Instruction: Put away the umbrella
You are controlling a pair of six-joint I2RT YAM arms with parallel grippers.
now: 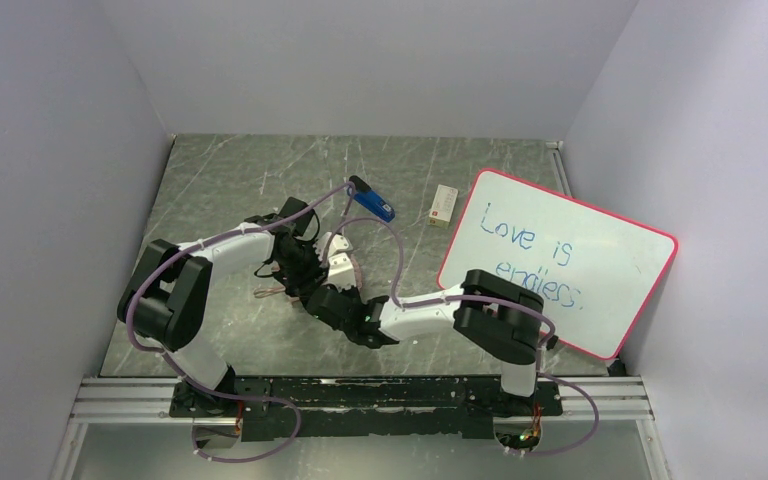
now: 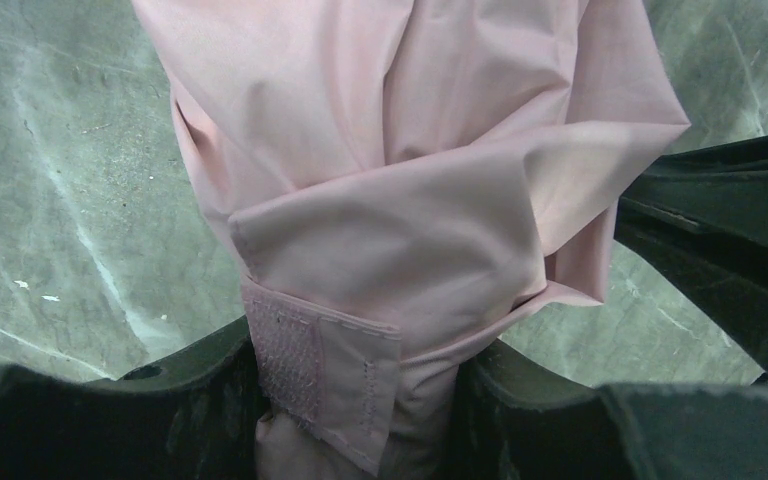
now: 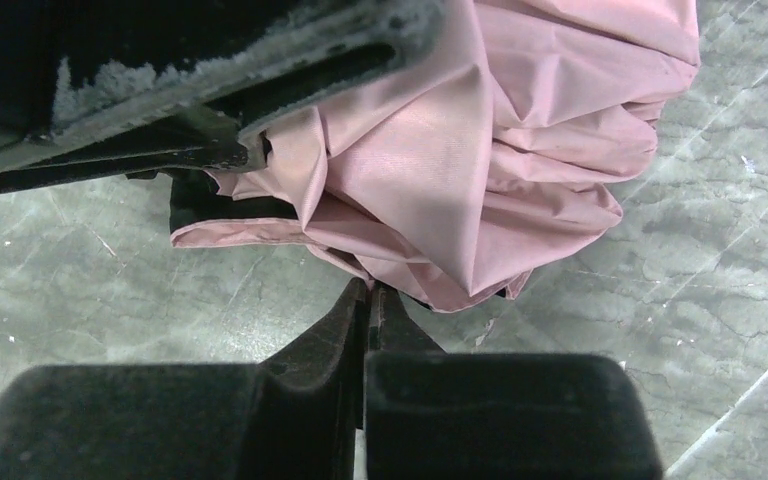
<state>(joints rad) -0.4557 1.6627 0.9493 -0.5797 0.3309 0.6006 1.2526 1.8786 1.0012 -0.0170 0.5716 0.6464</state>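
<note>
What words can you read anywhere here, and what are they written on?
"Love is": blue handwriting on the red-framed white whiteboard.
"endles": second line there; the ending is too blurry to be sure.
Small white cardboard box: red mark, print too small to read.
Pink fabric umbrella: no writing shows.

**Desk:** Light?
**Photographer:** Even, diffuse, from overhead; soft shadows pool on the counter [image 1: 220, 190].
**Desk:** And the wrist cameras?
**Photographer:** About as bright. The umbrella [image 2: 400, 200] reads crisp; the left hand [image 2: 360, 400] and right hand [image 3: 368, 300], close to the lens, go soft and near-black.
</note>
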